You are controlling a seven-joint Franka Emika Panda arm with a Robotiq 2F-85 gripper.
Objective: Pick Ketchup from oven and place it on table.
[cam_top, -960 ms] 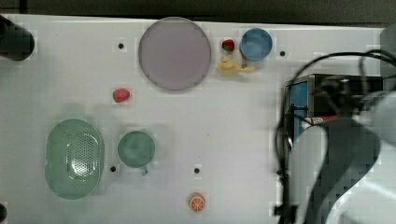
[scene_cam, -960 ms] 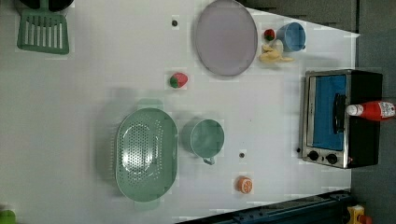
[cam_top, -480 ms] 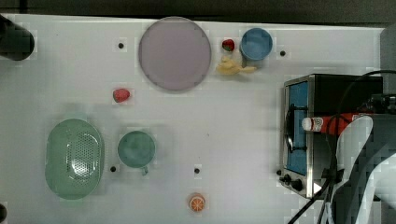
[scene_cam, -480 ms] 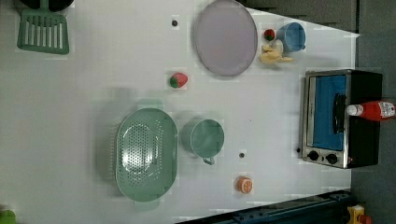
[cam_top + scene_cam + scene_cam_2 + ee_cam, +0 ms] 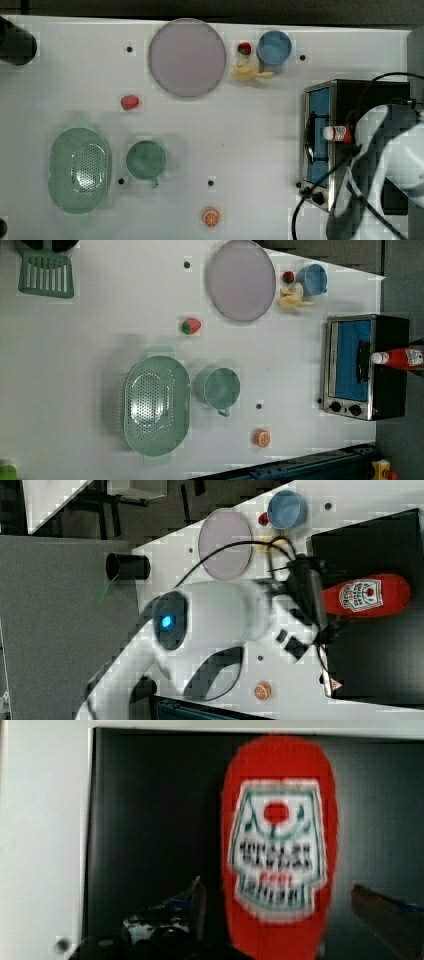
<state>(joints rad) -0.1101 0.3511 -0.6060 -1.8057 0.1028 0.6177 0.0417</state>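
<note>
Tool: our tool [image 5: 277, 910] is wide open and holds nothing. In the wrist view we see one finger [image 5: 197, 902] on one side of the bottle and the other finger on the other side.

Ketchup: the Ketchup [image 5: 279, 850] lies flat on its side on the black top of the oven [image 5: 350, 95], not inside it. We see its red body and its white label right under our tool.

Which way it lies: the bottle's long line runs from the back of the oven top toward the glass door. In the top view its white cap [image 5: 331, 133] sticks out over the door side, and our arm [image 5: 385, 165] covers the rest.

What matters for the grab: we think the long red body runs between our two fingers, so they would close across its thin side. That looks like the right way to grab it. We judge we need to go down a little more before we squeeze.

Oven: it sits at the edge of the surface [image 5: 250, 125] at the top view's right, with its blue door [image 5: 352, 360] facing the middle.

Far off: a purple plate [image 5: 186, 56] and a blue cup [image 5: 274, 47] sit by the far edge. A green strainer [image 5: 79, 170] and a green mug [image 5: 145, 160] sit well away from the oven.
</note>
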